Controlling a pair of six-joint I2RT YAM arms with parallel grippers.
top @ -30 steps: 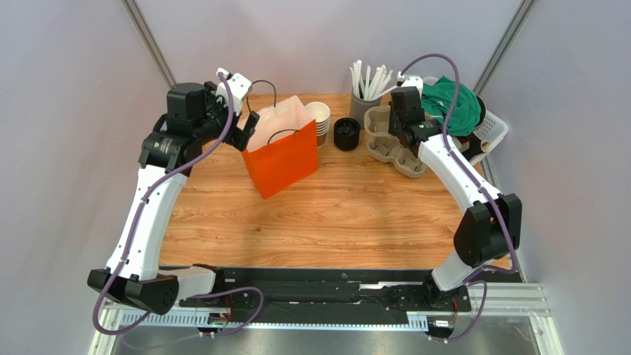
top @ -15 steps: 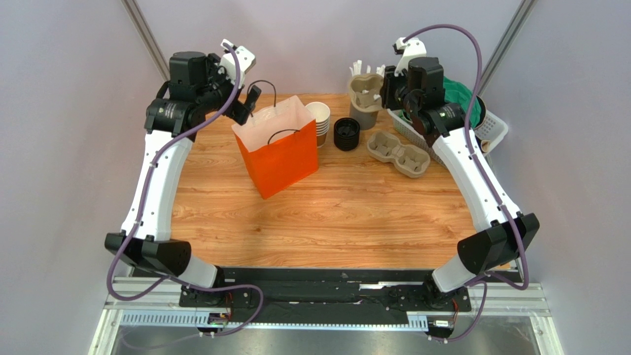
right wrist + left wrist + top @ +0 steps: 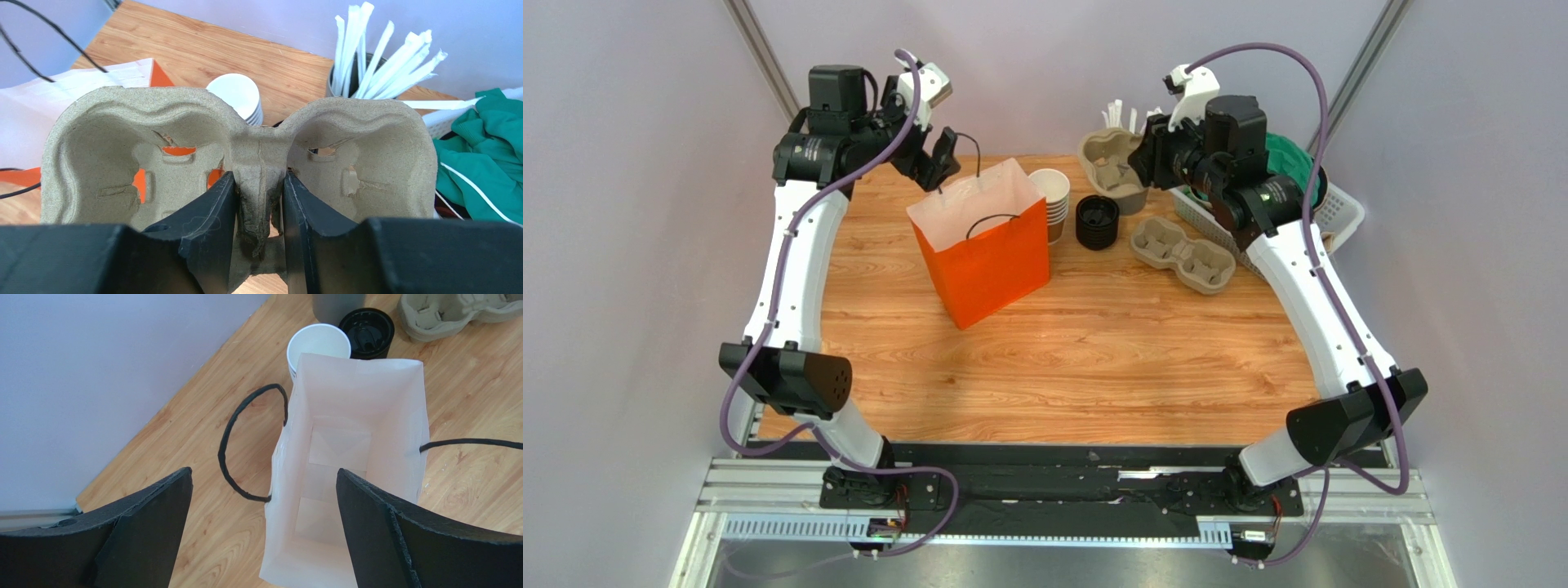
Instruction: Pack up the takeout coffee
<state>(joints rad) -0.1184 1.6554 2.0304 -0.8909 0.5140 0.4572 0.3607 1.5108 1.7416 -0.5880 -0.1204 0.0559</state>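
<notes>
**Pulp carrier up in the right grip, lidded coffee out of view**

Right end effector (image 3: 258, 184) is clenched on the centre ridge of a grey-brown moulded pulp cup carrier (image 3: 258, 144), held in the air near the far edge of the wooden desk (image 3: 1075, 355). Both cup wells are empty. Left end effector (image 3: 263, 478) is released, jaws wide, hovering over the open mouth of the orange paper bag with black cord handles (image 3: 344, 447). The bag stands upright and shows nothing inside.

Takeout coffee: no lidded tan cup shows in any view, so I cannot place it. Only a stack of lidless paper cups (image 3: 1052, 194) and a stack of black plastic lids (image 3: 1096, 221) sit just to the right of the bag, with a second pulp carrier (image 3: 1185, 254) on the desk to their right.

Handling call on the coffee:
- **Weight and wall:** likely light, with a thin paper wall that dents under a hard squeeze.
- **Lid:** a press-fit lid could pop off, so do not lift by it.
- **Where to hold:** probably across the upper wall just under the lid rim, where it should be stiffest.
- **How to move it:** use gentle closure and keep it upright. Seat it in a carrier well or lower it straight into the bag.
</notes>
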